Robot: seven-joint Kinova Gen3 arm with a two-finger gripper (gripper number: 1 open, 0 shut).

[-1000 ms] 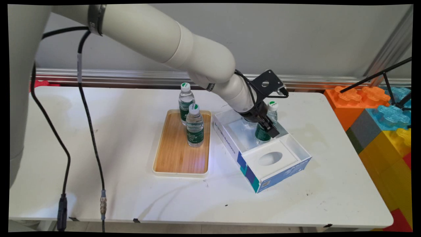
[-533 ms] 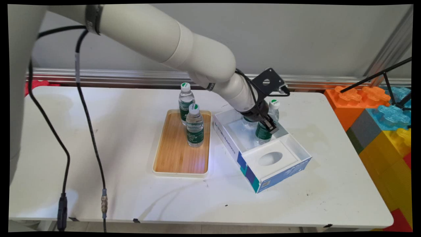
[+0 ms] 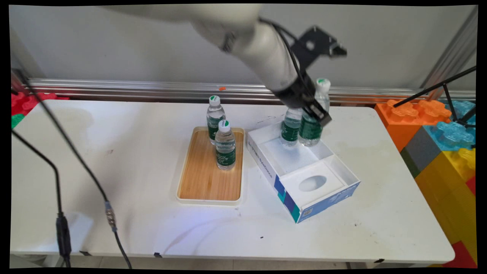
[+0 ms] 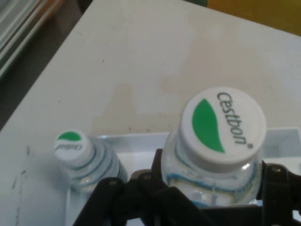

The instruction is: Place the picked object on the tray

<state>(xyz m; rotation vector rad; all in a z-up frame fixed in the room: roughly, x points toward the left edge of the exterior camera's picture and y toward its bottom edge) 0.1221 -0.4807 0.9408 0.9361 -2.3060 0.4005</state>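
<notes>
1. Hand view shows the gripper [image 4: 207, 188] with its jaws pinching the held bottle [image 4: 214, 155] just below the white cap.
2. Main view places the held bottle [image 3: 314, 114] lifted clear above the far end of the white box [image 3: 304, 175], close beside a second bottle [image 3: 291, 127] standing inside it.
3. Handling, as judged: clear thin-walled plastic, apparently full of water, so moderately heavy, smooth, and liable to dent or slip. The stiffer shoulder under the cap appears the soundest hold.
4. Two further bottles [image 3: 225, 146] stand at the far end of the wooden tray [image 3: 209, 179], left of the box.
5. Surface: a white table [image 3: 133, 152], level, lightly scuffed.
6. Room: grey wall behind; large coloured blocks [image 3: 437, 129] at the right.
</notes>
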